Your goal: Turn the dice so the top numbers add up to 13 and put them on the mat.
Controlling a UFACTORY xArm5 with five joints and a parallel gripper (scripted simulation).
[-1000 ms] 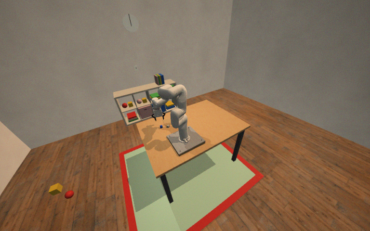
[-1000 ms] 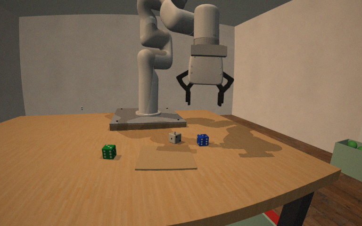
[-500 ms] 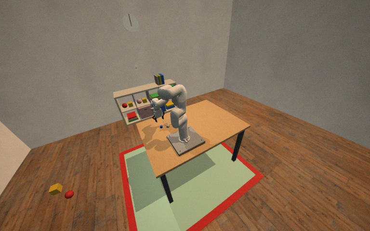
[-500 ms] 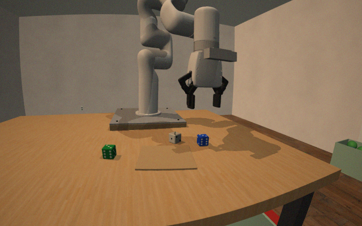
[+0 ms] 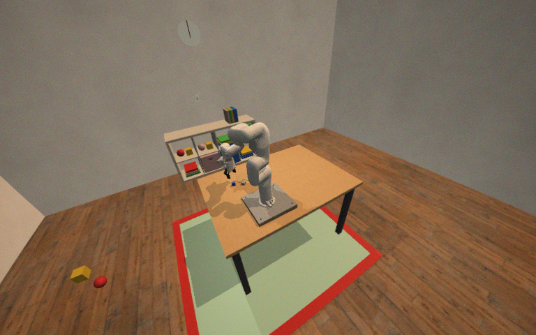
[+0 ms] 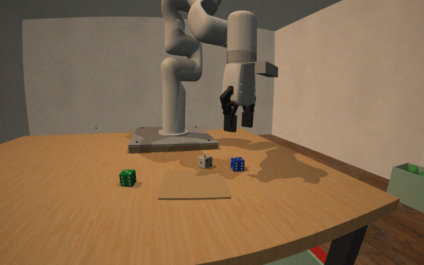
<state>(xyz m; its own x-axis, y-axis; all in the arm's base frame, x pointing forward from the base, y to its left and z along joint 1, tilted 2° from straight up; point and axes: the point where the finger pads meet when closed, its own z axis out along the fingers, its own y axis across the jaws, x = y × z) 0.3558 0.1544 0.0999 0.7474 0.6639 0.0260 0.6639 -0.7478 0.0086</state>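
Table (image 6: 76, 213): bears base plate (image 6: 207, 141) at its far side, arm (image 6: 173, 95) upright on the plate. Mat (image 6: 192, 189) lies flat on the table, in front of the plate, nearer the exterior camera. First die (image 6: 127, 177) on the table left of the mat, apart from it. Second die (image 6: 205, 161) just behind the mat's far edge, off it. Third die (image 6: 237, 164) right of the second, also off the mat. Gripper (image 6: 239, 122), fingers spread with nothing between them, hangs above the table, over and behind the third die. Shelf unit (image 5: 188, 129) stands on the floor beyond the table. Bin (image 6: 414, 191) stands beside the table's right end.
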